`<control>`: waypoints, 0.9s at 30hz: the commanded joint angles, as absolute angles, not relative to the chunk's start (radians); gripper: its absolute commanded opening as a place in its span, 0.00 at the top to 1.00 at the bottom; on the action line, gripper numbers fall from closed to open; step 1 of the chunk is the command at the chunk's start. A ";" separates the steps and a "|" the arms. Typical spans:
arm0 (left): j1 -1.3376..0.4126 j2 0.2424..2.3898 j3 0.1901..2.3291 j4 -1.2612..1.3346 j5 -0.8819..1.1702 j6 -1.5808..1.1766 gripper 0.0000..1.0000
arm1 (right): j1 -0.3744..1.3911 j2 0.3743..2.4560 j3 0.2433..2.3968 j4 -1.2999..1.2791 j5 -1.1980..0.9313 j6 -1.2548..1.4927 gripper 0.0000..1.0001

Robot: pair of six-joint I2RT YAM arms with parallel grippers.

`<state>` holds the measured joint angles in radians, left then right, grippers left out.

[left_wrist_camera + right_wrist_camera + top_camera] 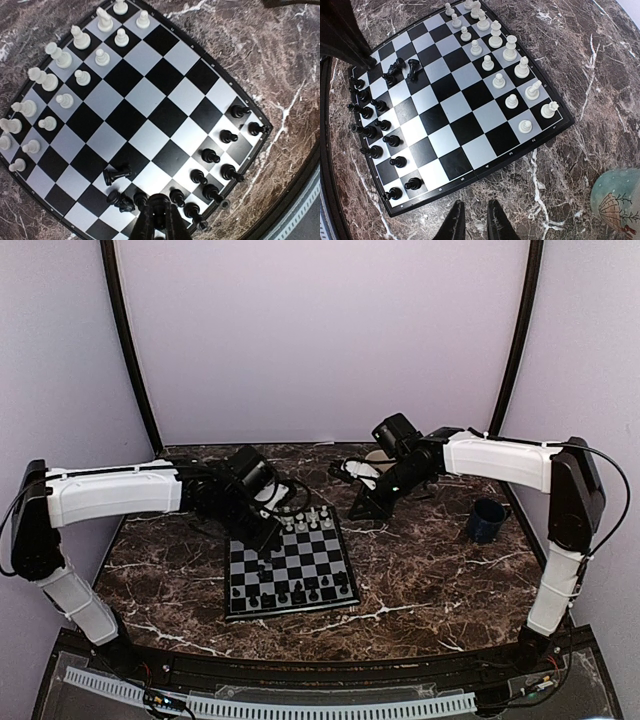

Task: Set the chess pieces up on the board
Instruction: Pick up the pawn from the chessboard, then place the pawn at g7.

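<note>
The board lies at the table's middle, between the arms. White chess pieces stand in two rows on its far side. Black chess pieces stand along its near side. A black piece lies fallen on the board and a second one lies beside it. My left gripper is above the board's black end, near the fallen pieces, shut on a black piece. My right gripper is slightly open and empty, above the marble just off the board's edge.
A dark blue mug stands on the right of the tabletop. A pale green mug with a shell picture stands near the right gripper, behind the board in the top view. Curtain walls close in the back and sides.
</note>
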<state>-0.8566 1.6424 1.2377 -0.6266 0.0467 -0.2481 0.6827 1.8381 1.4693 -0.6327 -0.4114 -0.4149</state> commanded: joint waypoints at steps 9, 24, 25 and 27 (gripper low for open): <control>-0.862 1.438 1.029 -0.750 0.087 -0.166 0.96 | 0.687 1.859 1.483 -0.640 -0.437 -0.427 0.82; -0.862 1.590 1.023 -0.703 0.086 -0.101 0.96 | 0.689 1.871 1.485 -0.645 -0.427 -0.431 0.82; -0.862 1.593 1.021 -0.701 0.082 -0.101 0.96 | 0.687 1.872 1.485 -0.645 -0.429 -0.432 0.82; -0.862 1.599 1.020 -0.697 0.076 -0.105 0.96 | 0.687 1.874 1.485 -0.645 -0.429 -0.432 0.82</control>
<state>-0.8577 1.5963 1.0256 -0.6971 0.0883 -0.1215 0.6827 1.8538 1.4696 -0.6441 -0.4221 -0.4198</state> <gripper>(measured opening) 0.080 0.180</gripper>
